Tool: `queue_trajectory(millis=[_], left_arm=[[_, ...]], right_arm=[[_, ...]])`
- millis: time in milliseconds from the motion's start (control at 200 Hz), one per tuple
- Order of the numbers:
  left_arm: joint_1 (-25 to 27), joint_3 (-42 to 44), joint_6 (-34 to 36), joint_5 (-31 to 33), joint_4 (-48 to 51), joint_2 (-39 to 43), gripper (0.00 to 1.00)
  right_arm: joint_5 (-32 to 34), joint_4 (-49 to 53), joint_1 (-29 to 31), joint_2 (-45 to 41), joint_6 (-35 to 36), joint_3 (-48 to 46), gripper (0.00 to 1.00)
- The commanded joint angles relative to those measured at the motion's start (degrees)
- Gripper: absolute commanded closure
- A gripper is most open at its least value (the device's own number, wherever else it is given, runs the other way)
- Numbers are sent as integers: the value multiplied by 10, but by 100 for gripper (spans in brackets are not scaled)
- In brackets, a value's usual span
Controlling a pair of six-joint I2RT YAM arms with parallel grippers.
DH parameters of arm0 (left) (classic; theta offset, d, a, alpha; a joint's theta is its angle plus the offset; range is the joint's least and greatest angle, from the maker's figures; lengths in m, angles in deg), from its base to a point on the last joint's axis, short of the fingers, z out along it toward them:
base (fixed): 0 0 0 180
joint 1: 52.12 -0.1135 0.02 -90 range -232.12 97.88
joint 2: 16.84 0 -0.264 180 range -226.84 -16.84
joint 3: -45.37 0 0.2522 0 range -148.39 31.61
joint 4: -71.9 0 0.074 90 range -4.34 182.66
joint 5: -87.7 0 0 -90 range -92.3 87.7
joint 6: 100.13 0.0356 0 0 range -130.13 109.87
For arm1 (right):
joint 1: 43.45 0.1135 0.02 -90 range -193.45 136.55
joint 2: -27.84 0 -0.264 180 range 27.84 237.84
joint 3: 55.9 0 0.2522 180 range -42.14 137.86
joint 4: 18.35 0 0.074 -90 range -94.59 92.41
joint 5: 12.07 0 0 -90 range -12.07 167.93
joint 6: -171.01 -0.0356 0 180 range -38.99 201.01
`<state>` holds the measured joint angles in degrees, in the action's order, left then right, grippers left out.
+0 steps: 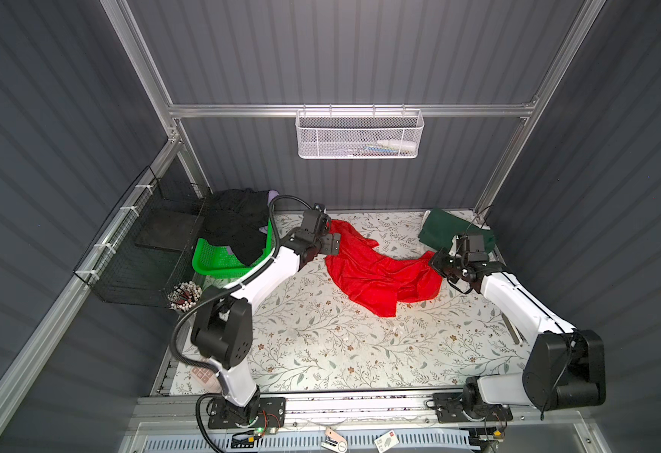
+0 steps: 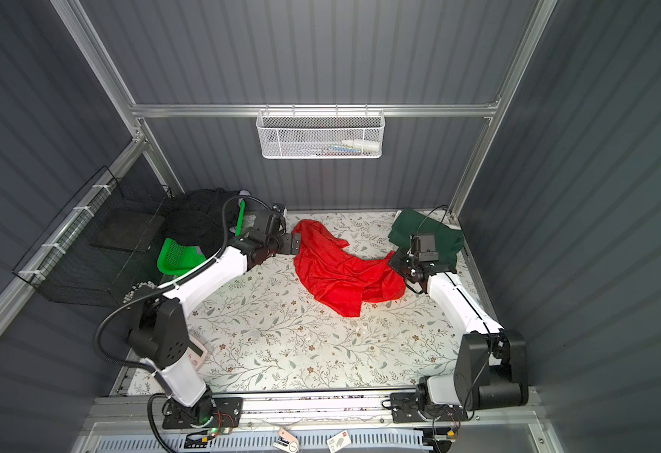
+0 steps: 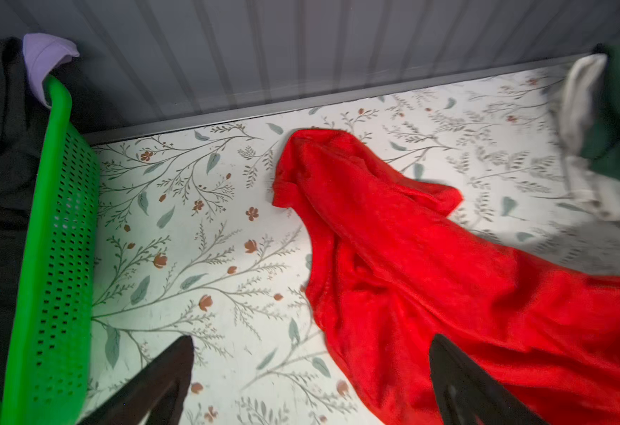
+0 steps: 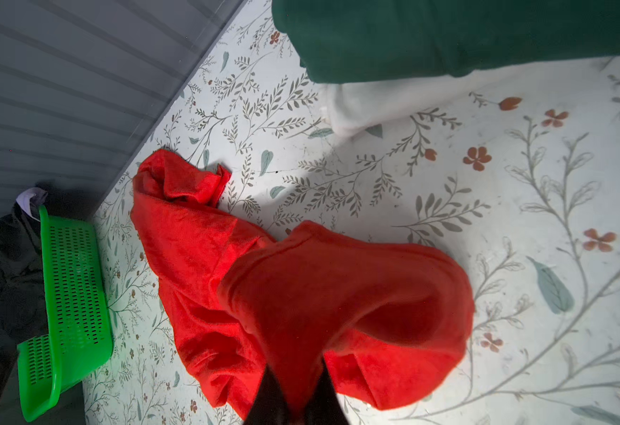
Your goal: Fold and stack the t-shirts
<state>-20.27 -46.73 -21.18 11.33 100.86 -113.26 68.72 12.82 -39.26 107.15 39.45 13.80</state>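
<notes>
Floral tabletop [image 1: 321, 345], crumpled shiny red t-shirt [image 1: 376, 270]

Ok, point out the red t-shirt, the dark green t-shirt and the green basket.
red t-shirt [image 1: 376, 270], in a top view, middle of the cloth.
dark green t-shirt [image 1: 440, 229], in a top view, its folded top face.
green basket [image 1: 219, 257], in a top view, bare lattice part.

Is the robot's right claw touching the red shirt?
Touching. The right wrist view shows the right gripper pinched shut on a bunched fold of the red t-shirt, with the cloth squeezed between its two dark fingers.
</notes>
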Motion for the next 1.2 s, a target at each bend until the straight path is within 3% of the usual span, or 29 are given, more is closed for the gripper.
queue_trajectory(millis=[0,75,195,800,900,976,1121,1196], left_arm=[[34,63,-28,-9,-37,25,5],[43,97,-60,-45,-43,37,12],[49,144,-115,-114,-80,36,13],[89,116,-153,-192,-115,-119,21],[91,99,-160,-200,-105,-143,30],[91,82,-161,-201,-95,-157,46],[90,72,-164,-201,-98,-179,60],[91,67,-167,-200,-95,-188,73]], right_arm=[[-2,5,-8,-6,1,7,100],[-2,7,-12,-15,-1,-2,100],[-1,7,-15,-31,-5,-21,100],[-21,-36,-16,-42,-30,-94,100],[-27,-40,-16,-36,-29,-91,100],[-28,-40,-16,-33,-25,-87,100],[-23,-33,-17,-33,-19,-81,100],[-21,-30,-19,-35,-17,-81,100]])
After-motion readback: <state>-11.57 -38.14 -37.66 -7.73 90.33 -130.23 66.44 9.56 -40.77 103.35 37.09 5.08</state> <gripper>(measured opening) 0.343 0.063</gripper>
